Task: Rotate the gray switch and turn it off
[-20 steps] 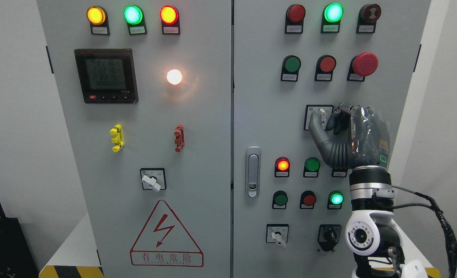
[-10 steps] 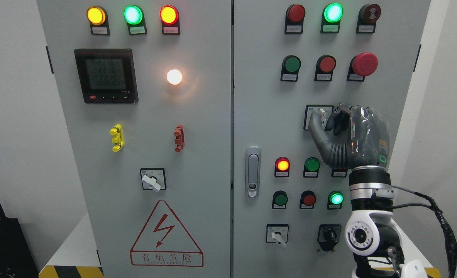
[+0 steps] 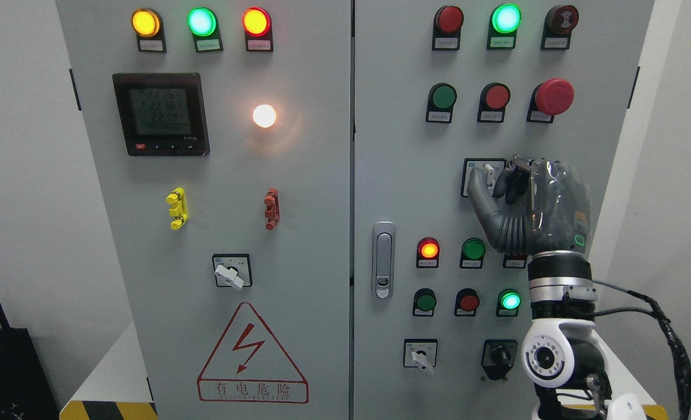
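Switch [image 3: 489,173] — its pale handle upright — is pinched, seemingly, between thumb and curled fingers [image 3: 513,185] of the right hand [image 3: 535,210].

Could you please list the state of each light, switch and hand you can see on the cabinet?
Top-left lamps: amber, green and red all lit.
White lamp: lit.
Meter: display on.
Top-right green lamp: lit.
Top-right red lamp: unlit.
Gray switch: lever upright, pinched.
Right hand: shut on the gray switch.
Lower-left switch: lever tilted.
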You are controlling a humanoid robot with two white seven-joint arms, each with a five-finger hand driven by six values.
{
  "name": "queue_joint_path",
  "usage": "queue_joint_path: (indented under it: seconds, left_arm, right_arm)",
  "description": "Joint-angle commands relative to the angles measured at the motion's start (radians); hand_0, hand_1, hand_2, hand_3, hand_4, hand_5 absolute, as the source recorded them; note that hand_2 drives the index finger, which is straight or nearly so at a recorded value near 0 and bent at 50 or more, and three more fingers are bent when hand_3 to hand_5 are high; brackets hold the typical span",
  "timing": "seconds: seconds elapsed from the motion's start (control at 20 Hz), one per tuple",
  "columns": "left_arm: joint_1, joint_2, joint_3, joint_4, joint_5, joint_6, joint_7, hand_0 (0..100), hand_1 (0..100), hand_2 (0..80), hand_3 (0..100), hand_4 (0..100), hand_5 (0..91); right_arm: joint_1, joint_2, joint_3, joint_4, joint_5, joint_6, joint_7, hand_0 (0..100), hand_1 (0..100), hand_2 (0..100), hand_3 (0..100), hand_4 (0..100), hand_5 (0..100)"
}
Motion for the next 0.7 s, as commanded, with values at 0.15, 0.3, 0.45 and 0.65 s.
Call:
queue_joint_path:
  seconds: [0.15,0.3,0.45,0.65]
  left_arm:
    - [0.000,0.000,0.032,0.023,-0.008,0.001,-0.001,12,39,0.0,0,0,0.0]
    - [0.000,0.000,0.032,0.023,-0.008,-0.001,0.001,12,39,0.0,0,0,0.0]
    - [0.000,0.000,0.032,0.023,-0.008,0.001,-0.001,12,39,0.0,0,0,0.0]
    - [0.000,0.000,0.032,0.023,-0.008,0.001,0.001,12,39,0.0,0,0,0.0]
  right_arm:
    - [0.014,0.017,-0.007,-0.046,0.001,-0.013,-0.008,46,41,81,95,84,98]
    - [0.040,0.012,-0.017,-0.085,0.001,-0.044,-0.027,43,40,80,95,84,98]
    - [0.061,0.002,-0.020,-0.119,0.001,-0.065,-0.034,38,40,79,93,83,98]
    - [0.112,-0.002,-0.061,-0.177,-0.001,-0.154,-0.043,36,39,71,91,81,95]
